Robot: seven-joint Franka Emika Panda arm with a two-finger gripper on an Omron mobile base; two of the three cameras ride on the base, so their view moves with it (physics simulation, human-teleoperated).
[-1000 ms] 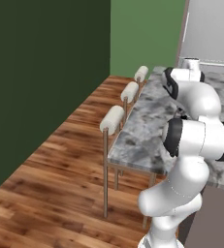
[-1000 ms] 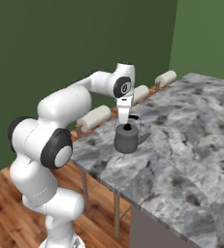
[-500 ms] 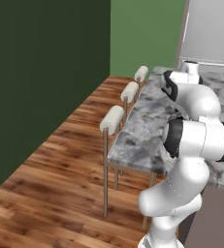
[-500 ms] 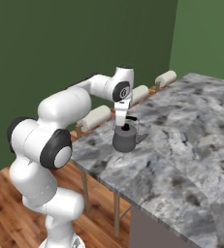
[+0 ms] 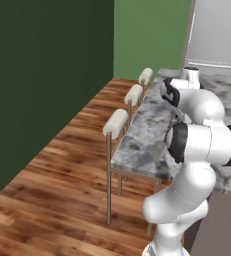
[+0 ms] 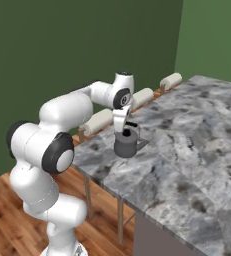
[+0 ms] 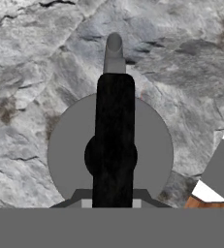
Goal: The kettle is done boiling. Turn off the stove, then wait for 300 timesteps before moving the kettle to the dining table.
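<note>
While I watch from the left base view, the tabletop [image 5: 147,135] edge runs beside three stools [image 5: 116,123], with open wood floor [image 5: 62,190] to the left. From the right base view, the kettle [image 6: 126,144] sits near that edge, the gripper [image 6: 122,127] clamped shut on its handle, lower than a second ago. Looking down the hand view, marble spreads all around the kettle.

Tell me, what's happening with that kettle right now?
Pincer shut on kettle handle. Kettle at the dining table top, near its edge. Nothing in the way.
</note>
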